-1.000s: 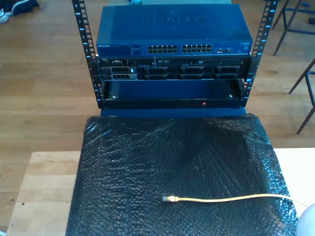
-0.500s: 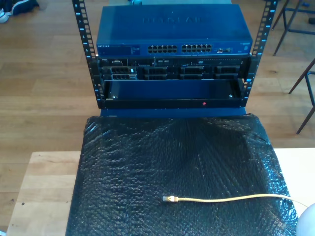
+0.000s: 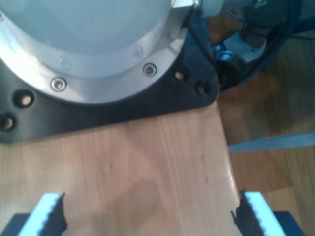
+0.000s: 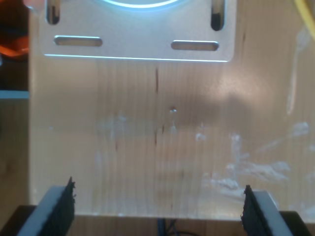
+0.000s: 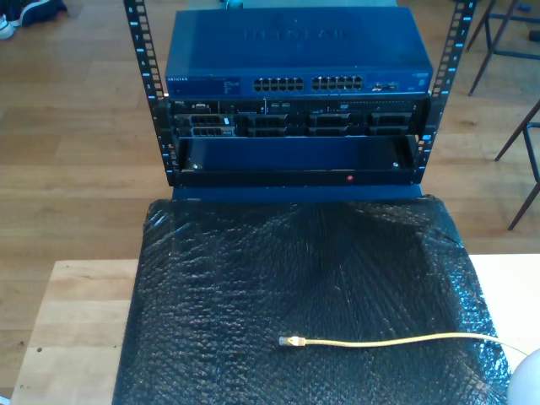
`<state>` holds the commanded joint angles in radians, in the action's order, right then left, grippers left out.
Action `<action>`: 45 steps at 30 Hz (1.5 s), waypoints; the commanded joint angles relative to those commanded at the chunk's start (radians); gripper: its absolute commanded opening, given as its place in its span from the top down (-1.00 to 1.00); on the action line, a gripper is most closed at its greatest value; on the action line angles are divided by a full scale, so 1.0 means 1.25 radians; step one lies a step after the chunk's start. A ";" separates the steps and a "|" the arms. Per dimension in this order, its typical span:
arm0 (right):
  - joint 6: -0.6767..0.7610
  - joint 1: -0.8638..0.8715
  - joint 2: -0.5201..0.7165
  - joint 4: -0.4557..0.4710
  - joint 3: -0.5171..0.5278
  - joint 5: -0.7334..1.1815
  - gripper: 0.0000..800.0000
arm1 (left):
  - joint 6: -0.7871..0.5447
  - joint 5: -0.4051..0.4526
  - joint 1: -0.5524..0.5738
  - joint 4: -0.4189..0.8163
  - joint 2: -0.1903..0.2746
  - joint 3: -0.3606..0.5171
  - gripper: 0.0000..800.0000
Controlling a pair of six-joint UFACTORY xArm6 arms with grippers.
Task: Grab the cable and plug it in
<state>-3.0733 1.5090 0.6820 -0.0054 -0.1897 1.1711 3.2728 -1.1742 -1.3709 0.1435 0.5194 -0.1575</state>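
White, serrated fingertips (image 3: 49,211) — silver base (image 3: 93,44), black plate (image 3: 162,98).

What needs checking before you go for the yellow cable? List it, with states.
1. Yellow cable lies free on the black bubble wrap: ok.
2. Plug at its tip uncovered, pointing to the exterior view's left: ok.
3. My first gripper open, nothing between its jaws: ok.
4. My second gripper open over bare wood: ok.
5. Network switch ports face the mat: ok.
6. Which port is free: cannot tell.
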 joint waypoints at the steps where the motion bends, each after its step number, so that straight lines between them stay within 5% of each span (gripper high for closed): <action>1: 0.002 0.000 0.000 0.000 -0.012 0.014 -1.00 | 0.000 -0.004 0.000 0.000 0.002 0.000 -1.00; 15: 0.157 -0.079 -0.050 -0.001 -0.164 0.115 -1.00 | 0.006 -0.029 0.001 0.000 0.012 -0.023 -1.00; 25: 0.287 -0.166 -0.080 -0.004 -0.257 0.183 -1.00 | 0.012 -0.109 0.006 -0.004 0.018 -0.093 -1.00; 34: 0.410 -0.282 -0.117 -0.047 -0.349 0.269 -1.00 | 0.065 -0.266 0.092 -0.070 0.018 -0.198 -1.00; 45: 0.511 -0.338 -0.130 -0.128 -0.415 0.377 -1.00 | 0.177 -0.287 0.194 -0.117 0.017 -0.263 -1.00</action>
<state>-2.4350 1.0871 0.5194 -0.1649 -0.7083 1.6421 3.4937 -1.5332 -1.1285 -0.0023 0.5409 -0.4858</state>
